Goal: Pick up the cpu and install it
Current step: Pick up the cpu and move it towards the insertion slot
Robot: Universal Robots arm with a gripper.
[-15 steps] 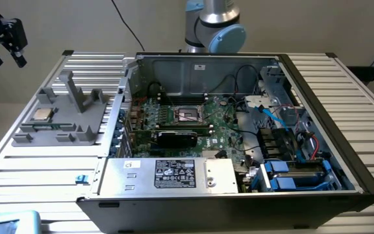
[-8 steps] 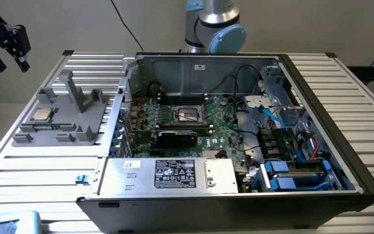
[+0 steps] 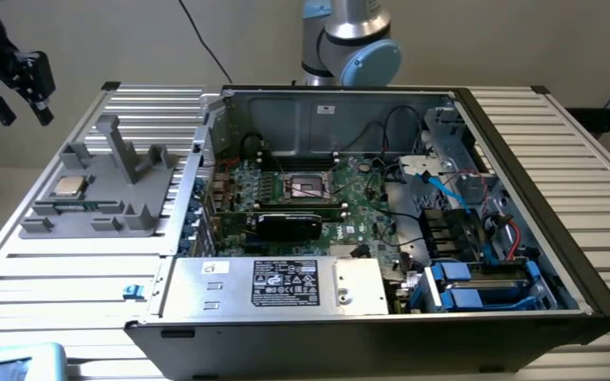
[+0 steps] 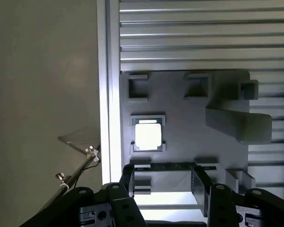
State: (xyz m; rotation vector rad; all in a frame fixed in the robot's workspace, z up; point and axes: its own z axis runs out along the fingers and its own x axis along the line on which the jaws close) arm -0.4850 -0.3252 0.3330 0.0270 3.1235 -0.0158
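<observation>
above cpu, grey tray, fingers spread

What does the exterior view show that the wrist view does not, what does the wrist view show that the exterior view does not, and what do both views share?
Exterior view adds: the open computer case, its motherboard with the dark socket, and the arm's base behind the case.
Wrist view adds: a dark stand pole with clamp knobs and a cable beside the edge of the slatted table.
Both share: the gripper, open and holding nothing; the cpu lying in the gray fixture; and that table.
</observation>
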